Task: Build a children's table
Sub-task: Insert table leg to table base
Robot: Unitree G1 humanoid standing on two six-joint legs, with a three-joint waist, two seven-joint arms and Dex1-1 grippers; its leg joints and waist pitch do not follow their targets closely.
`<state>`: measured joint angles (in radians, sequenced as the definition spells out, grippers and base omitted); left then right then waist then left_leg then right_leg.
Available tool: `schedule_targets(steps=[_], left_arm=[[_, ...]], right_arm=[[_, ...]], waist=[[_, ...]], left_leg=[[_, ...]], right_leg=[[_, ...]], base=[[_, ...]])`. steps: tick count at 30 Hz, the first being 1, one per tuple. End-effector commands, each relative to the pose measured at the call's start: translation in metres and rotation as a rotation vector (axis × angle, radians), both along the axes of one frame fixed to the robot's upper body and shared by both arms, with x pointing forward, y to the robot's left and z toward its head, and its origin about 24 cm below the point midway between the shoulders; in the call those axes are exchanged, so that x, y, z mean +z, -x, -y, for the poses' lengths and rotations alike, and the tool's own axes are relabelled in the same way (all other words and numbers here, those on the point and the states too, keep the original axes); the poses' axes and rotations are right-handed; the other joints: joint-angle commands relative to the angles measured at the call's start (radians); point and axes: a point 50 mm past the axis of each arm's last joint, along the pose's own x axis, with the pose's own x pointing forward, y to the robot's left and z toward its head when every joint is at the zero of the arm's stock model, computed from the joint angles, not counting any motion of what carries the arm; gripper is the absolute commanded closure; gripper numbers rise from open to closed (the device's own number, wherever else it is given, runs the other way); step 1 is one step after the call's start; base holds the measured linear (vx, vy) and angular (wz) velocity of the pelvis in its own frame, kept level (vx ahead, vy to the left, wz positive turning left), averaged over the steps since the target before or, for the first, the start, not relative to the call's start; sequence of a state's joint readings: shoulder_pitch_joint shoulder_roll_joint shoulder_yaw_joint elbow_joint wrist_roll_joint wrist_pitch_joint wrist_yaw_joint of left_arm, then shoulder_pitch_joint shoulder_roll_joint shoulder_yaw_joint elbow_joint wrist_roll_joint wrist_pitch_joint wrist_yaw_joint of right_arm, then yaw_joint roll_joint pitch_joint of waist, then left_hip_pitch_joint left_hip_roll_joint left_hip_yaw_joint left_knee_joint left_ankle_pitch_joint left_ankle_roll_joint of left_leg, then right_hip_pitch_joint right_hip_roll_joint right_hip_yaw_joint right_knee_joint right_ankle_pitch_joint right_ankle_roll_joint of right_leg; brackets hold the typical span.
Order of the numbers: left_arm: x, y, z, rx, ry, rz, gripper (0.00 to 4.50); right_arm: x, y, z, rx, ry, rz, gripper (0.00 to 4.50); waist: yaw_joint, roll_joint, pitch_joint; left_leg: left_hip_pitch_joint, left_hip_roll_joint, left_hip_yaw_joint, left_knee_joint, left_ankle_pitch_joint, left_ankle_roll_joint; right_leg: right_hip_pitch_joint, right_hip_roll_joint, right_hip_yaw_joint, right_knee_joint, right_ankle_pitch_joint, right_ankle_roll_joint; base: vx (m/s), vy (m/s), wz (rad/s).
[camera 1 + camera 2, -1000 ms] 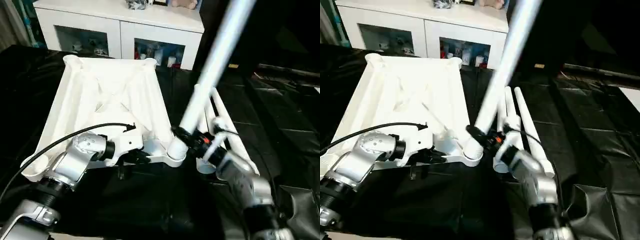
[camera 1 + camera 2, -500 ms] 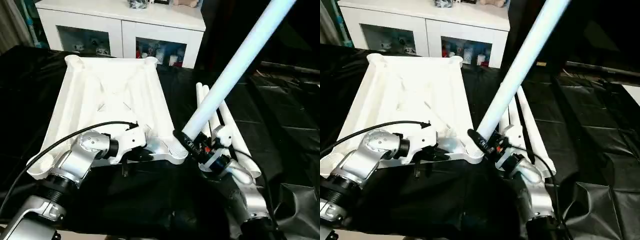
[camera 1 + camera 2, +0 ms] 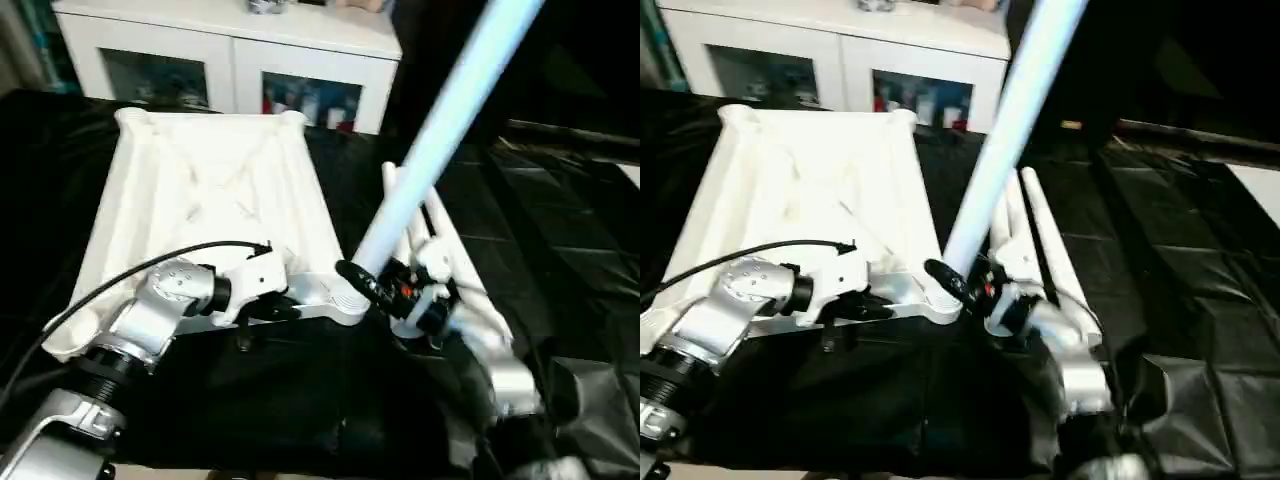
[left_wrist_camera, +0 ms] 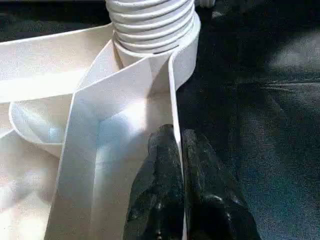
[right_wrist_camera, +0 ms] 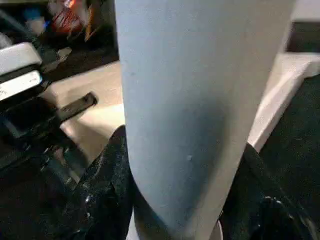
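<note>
The tabletop (image 3: 210, 200) lies underside-up on the bench (image 3: 560, 230); behind it stands the cabinet (image 3: 230, 60), right of it the loose legs (image 3: 440, 240), and one leg (image 3: 440, 130) rises from its near right corner.

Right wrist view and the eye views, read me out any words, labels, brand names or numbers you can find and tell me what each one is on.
No text can be read.
White label on the dark device at the edge of the right wrist view: faint marks, too blurred to read.
Items behind the cabinet's glass doors: too small and blurred to read.
Table top, held leg and spare legs: plain white, no markings.
</note>
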<state>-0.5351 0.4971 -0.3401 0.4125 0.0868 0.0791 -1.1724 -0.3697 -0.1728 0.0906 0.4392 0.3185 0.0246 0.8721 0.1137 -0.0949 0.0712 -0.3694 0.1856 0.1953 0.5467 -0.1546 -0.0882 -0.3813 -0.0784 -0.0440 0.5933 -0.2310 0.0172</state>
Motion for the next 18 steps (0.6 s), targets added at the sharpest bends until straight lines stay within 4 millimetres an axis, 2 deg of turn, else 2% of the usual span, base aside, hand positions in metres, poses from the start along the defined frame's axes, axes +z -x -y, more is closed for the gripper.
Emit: schedule_targets(steps=[1,2,9,10,13,15,17,18], left_arm=[[-0.003,0.001,0.003,-0.033,-0.024,0.001,4.5],[-0.003,0.0,0.004,-0.039,-0.024,0.002,4.5],[-0.003,0.0,0.003,-0.076,-0.044,-0.001,4.5],[-0.003,0.0,0.003,-0.089,-0.049,-0.009,4.5],[-0.004,0.002,0.004,-0.128,-0.068,-0.031,4.5],[-0.004,0.002,0.004,-0.133,-0.07,-0.033,4.5],[-0.003,0.002,0.004,-0.138,-0.072,-0.033,4.5],[-0.003,0.002,0.004,-0.138,-0.072,-0.033,4.5]], right_arm=[[-0.032,0.014,0.007,0.043,0.066,-0.182,2.65],[-0.033,0.015,0.009,0.077,0.08,-0.197,2.65],[-0.042,0.026,0.017,0.183,0.144,-0.223,2.65],[-0.044,0.03,0.018,0.221,0.173,-0.233,2.65],[-0.047,0.031,0.018,0.252,0.241,-0.227,2.65],[-0.047,0.03,0.017,0.254,0.255,-0.223,2.65],[-0.044,0.023,0.016,0.24,0.27,-0.211,2.65],[-0.044,0.023,0.016,0.24,0.27,-0.211,2.65]], waist=[[-0.008,0.009,-0.026],[-0.008,0.005,-0.027],[0.0,-0.001,-0.032],[0.001,0.0,-0.035],[0.001,0.002,-0.038],[0.001,-0.001,-0.04],[0.0,0.003,-0.036],[-0.005,-0.002,-0.035]], left_leg=[[0.038,0.06,-0.042,-0.081,-0.506,-0.012],[0.037,0.061,-0.042,-0.08,-0.504,-0.014],[0.034,0.062,-0.035,-0.078,-0.455,-0.003],[0.028,0.063,-0.036,-0.08,-0.428,-0.002],[0.03,0.062,-0.032,-0.079,-0.406,-0.002],[0.03,0.062,-0.029,-0.078,-0.388,0.001],[0.035,0.063,-0.028,-0.08,-0.414,-0.004],[0.035,0.061,-0.033,-0.082,-0.455,-0.015]], right_leg=[[-0.017,-0.093,0.049,-0.112,-0.6,-0.101],[-0.016,-0.094,0.049,-0.111,-0.59,-0.104],[-0.011,-0.089,0.051,-0.101,-0.49,-0.125],[-0.003,-0.088,0.049,-0.095,-0.451,-0.132],[-0.001,-0.082,0.049,-0.087,-0.376,-0.15],[0.001,-0.079,0.049,-0.082,-0.324,-0.163],[-0.002,-0.078,0.049,-0.082,-0.329,-0.172],[0.002,-0.079,0.047,-0.085,-0.386,-0.166]], base=[[0.0,0.0,0.0],[0.0,0.0,0.0],[0.0,0.0,0.0],[0.0,0.0,0.0],[0.0,0.0,0.0],[0.054,-0.008,0.02],[0.059,-0.013,0.03],[0.054,-0.012,0.02]])
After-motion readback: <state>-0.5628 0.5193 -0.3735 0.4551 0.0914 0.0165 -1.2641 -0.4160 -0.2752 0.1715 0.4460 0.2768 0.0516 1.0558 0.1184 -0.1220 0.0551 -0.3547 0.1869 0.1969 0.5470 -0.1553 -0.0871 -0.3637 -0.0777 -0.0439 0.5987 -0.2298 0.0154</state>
